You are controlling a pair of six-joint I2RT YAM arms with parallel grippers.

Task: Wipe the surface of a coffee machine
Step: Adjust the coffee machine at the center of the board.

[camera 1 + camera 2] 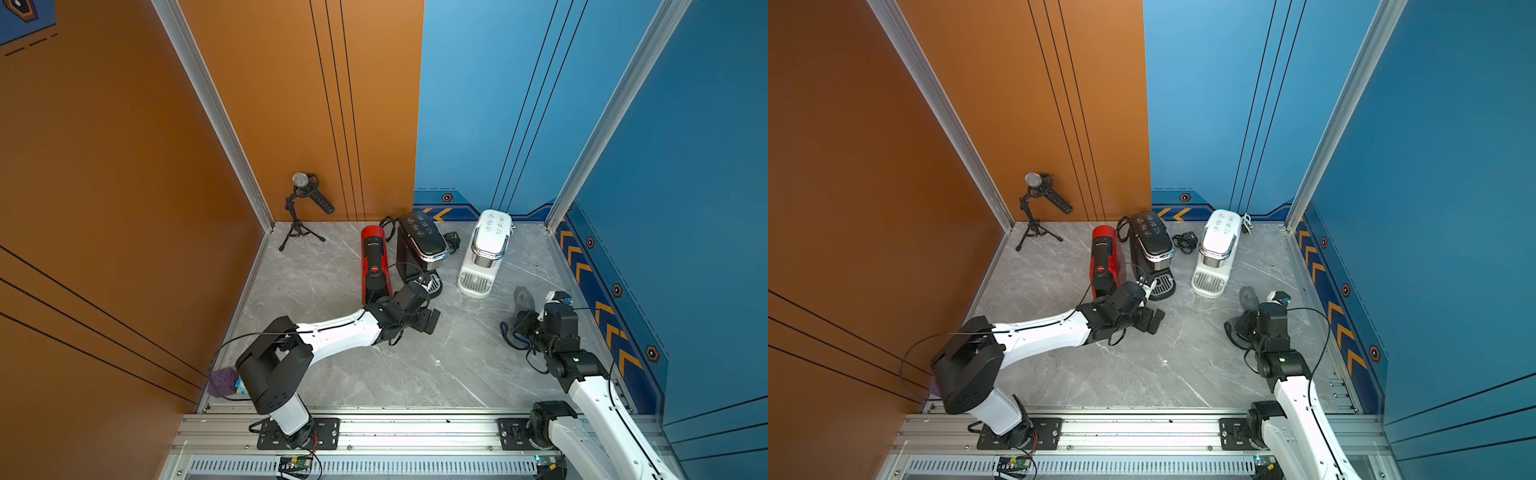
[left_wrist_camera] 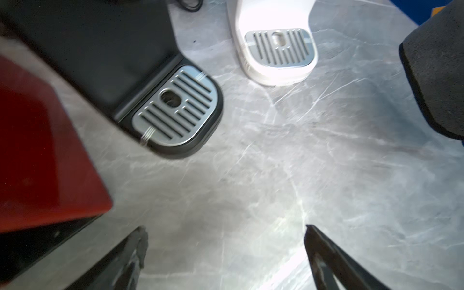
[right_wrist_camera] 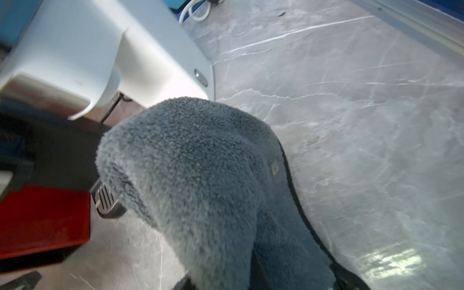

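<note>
A fleecy grey-blue cloth [image 3: 200, 175] fills the right wrist view. It is pinched in the pressed-together right gripper [image 1: 524, 319] and stands up from it. The white plastic coffee machine [image 1: 484, 253] stands upright towards the back of the grey marble tabletop [image 1: 415, 365], with a chrome band and a slotted drip tray. Both top views show its icon panel, while the right wrist view shows a round metal button on its side. The machine is near the cloth, beyond it and to the left, not touching. The left gripper [image 2: 226, 251] hangs spread and empty before the black coffee machine [image 1: 417, 245].
</note>
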